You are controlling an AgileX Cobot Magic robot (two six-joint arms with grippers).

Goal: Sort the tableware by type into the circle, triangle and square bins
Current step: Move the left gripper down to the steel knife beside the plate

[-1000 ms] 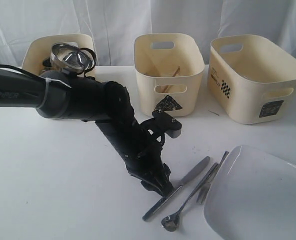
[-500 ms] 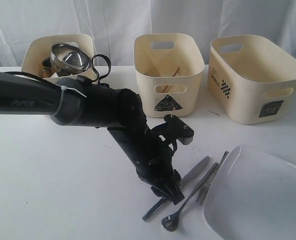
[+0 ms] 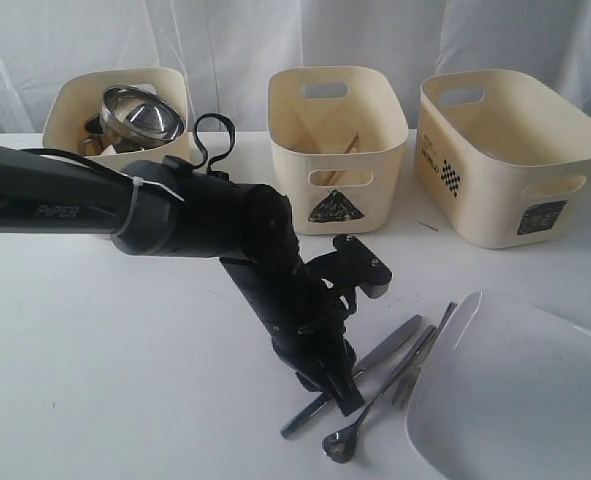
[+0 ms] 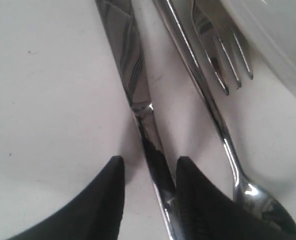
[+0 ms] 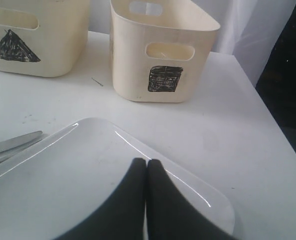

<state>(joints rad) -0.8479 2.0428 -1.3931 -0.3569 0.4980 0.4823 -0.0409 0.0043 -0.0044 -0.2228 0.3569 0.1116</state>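
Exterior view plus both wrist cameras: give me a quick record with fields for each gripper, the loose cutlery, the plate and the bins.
Left gripper: open, fingers either side of the steel knife handle
Right gripper: shut, holding nothing, above the white plate
Loose on table: knife, spoon, fork, plate
Left bin: steel bowl
Triangle bin: wooden chopsticks

The left arm (image 3: 175,215) is stretched out low, wrist bent downward; the left gripper (image 4: 149,167) points down, fingers parted; the right gripper (image 5: 146,164) is pinched closed.
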